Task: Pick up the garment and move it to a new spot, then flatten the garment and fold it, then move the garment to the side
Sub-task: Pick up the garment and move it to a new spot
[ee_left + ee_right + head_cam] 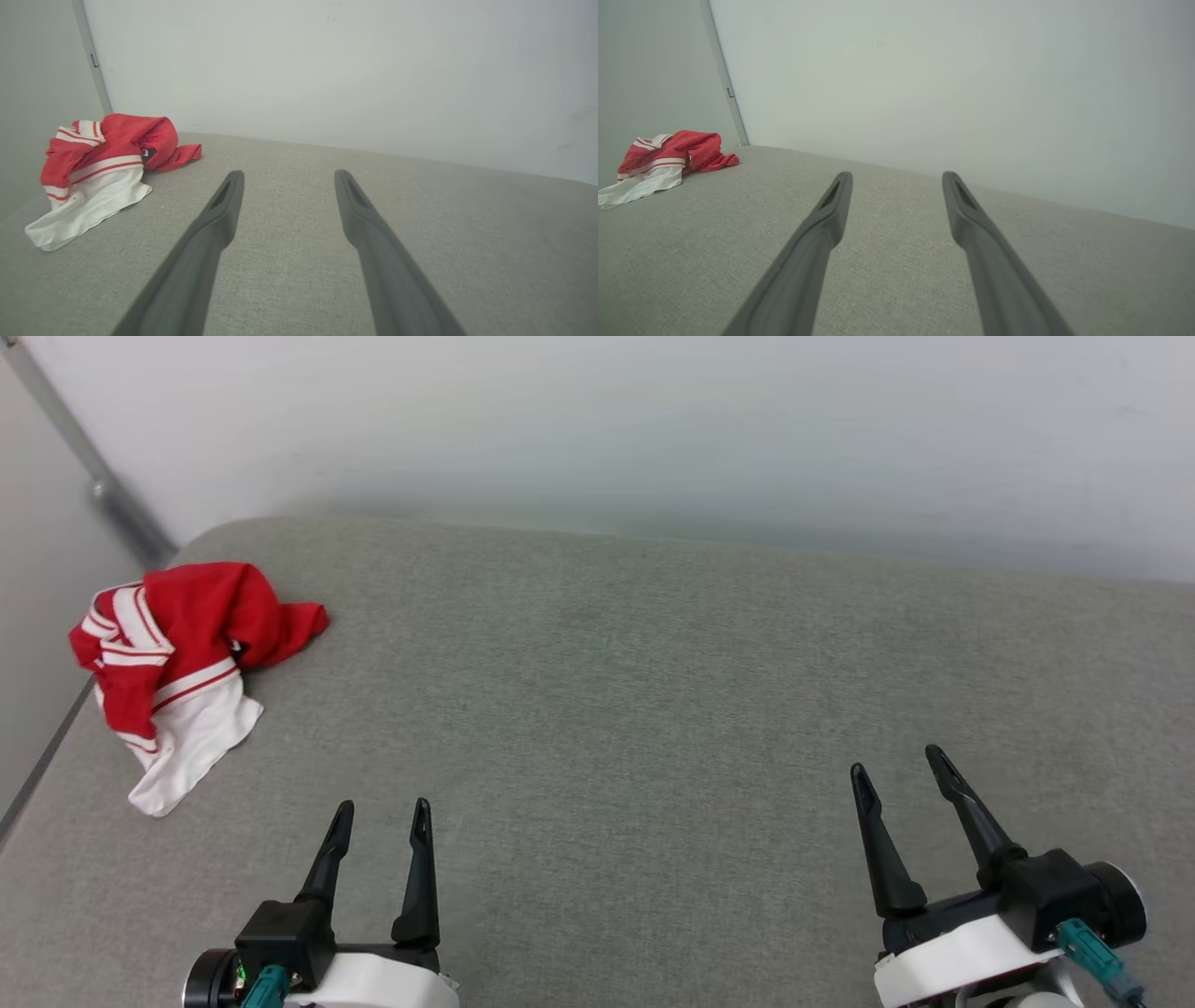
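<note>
Fingers (pixel 417 877) on your left gripper (pixel 385 805) and right gripper (pixel 895 761) stand spread, empty. Your shirt (pixel 187 644) lies crumpled at ten o'clock on the desk (pixel 653 709), apparently untouched; pickup, flattening, folding and moving aside all remain.

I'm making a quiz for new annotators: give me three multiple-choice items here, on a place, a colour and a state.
1. Where on the grey surface does the garment lie? A. far left B. centre C. right edge
2. What colours is the garment? A. blue, yellow B. red, white C. green, black
3. How are the left pincer and right pincer? A. both shut B. left shut on garment C. both open, empty
Answers: 1 A, heaped near the surface's left edge; 2 B, red cloth, white sleeve and stripes; 3 C, jaws apart, nothing between them.
</note>
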{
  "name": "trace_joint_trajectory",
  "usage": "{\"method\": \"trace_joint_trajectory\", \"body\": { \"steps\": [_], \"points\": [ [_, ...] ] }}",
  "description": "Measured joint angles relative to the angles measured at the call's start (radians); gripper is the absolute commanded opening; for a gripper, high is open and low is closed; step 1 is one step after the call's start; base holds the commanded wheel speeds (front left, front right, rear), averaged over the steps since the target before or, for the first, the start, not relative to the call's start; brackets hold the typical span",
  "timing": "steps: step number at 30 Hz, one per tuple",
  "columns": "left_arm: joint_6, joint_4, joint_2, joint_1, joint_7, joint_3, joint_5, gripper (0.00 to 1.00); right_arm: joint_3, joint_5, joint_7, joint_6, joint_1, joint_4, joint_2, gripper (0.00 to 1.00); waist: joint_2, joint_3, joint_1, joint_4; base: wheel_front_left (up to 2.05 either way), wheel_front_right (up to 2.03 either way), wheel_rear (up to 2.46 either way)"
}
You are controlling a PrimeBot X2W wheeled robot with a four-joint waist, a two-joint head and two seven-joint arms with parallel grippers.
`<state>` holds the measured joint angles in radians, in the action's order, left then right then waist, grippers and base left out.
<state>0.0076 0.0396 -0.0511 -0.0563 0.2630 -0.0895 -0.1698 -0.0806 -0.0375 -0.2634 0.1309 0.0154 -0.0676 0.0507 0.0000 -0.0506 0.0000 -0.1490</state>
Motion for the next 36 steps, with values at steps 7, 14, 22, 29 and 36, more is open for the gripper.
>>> {"method": "trace_joint_trajectory", "body": {
  "steps": [7, 14, 22, 29, 36],
  "points": [
    [0.001, -0.008, 0.000, -0.002, 0.000, 0.007, 0.007, 1.00, -0.020, 0.002, 0.000, 0.000, 0.000, -0.008, 0.000, 1.00, 0.0000, -0.002, 0.0000, -0.103, 0.00, 0.00, 0.00],
    [-0.001, -0.012, 0.000, -0.009, 0.000, 0.006, 0.009, 1.00, -0.034, 0.003, 0.000, 0.000, -0.001, -0.012, 0.000, 1.00, 0.0000, 0.002, 0.0000, -0.203, 0.00, 0.00, 0.00],
    [-0.003, -0.019, 0.000, -0.021, 0.000, 0.013, 0.014, 1.00, -0.045, 0.003, 0.000, 0.000, -0.003, -0.015, 0.000, 1.00, 0.0000, 0.007, 0.0000, -0.292, 0.00, 0.00, 0.00],
    [-0.003, -0.020, 0.000, -0.027, 0.000, 0.014, 0.013, 1.00, -0.043, 0.002, 0.000, 0.000, -0.004, -0.016, 0.000, 1.00, 0.0000, 0.010, 0.0000, -0.321, 0.00, 0.00, 0.00],
    [0.002, -0.028, 0.000, -0.028, 0.000, 0.024, -0.015, 1.00, -0.048, 0.002, 0.000, 0.000, -0.005, -0.018, 0.000, 1.00, 0.0000, 0.011, 0.0000, -0.318, 0.00, 0.00, 0.00]
  ]
}}
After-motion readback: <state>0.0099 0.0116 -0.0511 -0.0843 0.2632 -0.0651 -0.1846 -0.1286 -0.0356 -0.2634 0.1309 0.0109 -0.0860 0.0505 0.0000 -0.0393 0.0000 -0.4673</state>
